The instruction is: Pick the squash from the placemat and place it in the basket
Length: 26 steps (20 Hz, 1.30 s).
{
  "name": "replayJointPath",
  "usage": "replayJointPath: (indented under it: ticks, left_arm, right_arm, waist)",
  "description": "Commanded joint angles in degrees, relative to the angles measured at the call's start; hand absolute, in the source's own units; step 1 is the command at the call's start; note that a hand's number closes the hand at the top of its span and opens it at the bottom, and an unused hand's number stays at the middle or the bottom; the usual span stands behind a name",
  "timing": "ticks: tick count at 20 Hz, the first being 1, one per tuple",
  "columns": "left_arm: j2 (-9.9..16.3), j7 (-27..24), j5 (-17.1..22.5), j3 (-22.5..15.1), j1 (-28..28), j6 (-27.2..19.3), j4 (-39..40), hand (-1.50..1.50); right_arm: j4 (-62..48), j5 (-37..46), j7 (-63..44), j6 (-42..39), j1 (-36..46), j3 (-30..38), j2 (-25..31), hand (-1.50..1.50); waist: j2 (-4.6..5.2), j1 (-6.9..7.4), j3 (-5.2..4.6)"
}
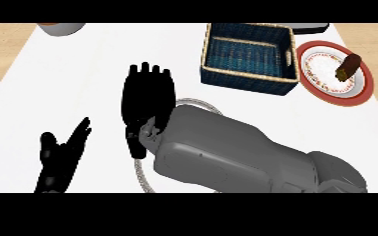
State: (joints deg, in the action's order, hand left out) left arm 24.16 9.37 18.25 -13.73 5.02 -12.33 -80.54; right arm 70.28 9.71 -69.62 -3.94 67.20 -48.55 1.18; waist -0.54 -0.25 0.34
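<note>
White counter (88, 55) fills the frame, edged with pale wood at the upper left and upper right. At the lower left the left hand (59, 160) rests with its fingers straight and relaxed, grasping nothing, apparently parked clear of the work. Just right of it, the grey right forearm (236, 155) sweeps in from the lower right and covers most of a round, pale-rimmed placemat (193, 101), of which only thin arcs show. The right hand (148, 97) lies palm down at centre left, fingers extended toward the top of the frame with nothing visible between them; it seems positioned over the mat to reach the squash, which cannot be seen and is presumably hidden beneath the hand or arm. Farther up, at upper centre, the woven basket (247, 75) with its blue lining stands empty, so the placing step is judged not yet done. Beside it at the upper right a red-rimmed plate (321, 87) carries a brown food item (347, 67). A bowl's edge (63, 28) shows at the top left.
</note>
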Motion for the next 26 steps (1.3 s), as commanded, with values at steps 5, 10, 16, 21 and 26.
replayJointPath:
  ticks: [5, 10, 16, 21, 26]
  left_arm:
    - [-0.42, 1.08, -0.28, -0.23, 2.25, 1.31, 1.87, 0.00]
    - [-1.41, 3.62, -0.46, -0.24, 0.84, 0.99, 0.72, 0.00]
    - [-0.72, 3.06, 0.02, 0.58, 2.31, 3.21, -0.60, 0.00]
    - [0.17, 3.83, 0.12, 2.35, 2.05, 4.39, 0.36, 0.00]
    - [-2.17, 2.00, -2.00, 1.86, 0.23, 3.69, 3.03, 0.00]
  right_arm:
    - [0.46, 2.06, -9.78, 2.82, -5.46, -4.50, -1.13, -1.50]
    - [0.18, 4.65, -7.07, 4.41, -9.14, -4.16, -1.13, -1.50]
    - [-1.84, 8.10, -5.26, 8.63, -13.78, -8.48, -1.13, -1.50]
    - [-2.02, 9.73, -3.13, 9.78, -13.73, -7.50, -1.14, -1.50]
    - [-4.86, 9.64, -1.32, 11.60, -15.58, -9.22, -1.14, -1.50]
  waist:
    - [0.25, 0.54, -0.37]
    - [0.32, 0.36, -0.34]
    - [0.41, 0.94, -0.35]
    - [0.45, 0.98, -0.35]
    - [0.58, 1.03, -0.37]
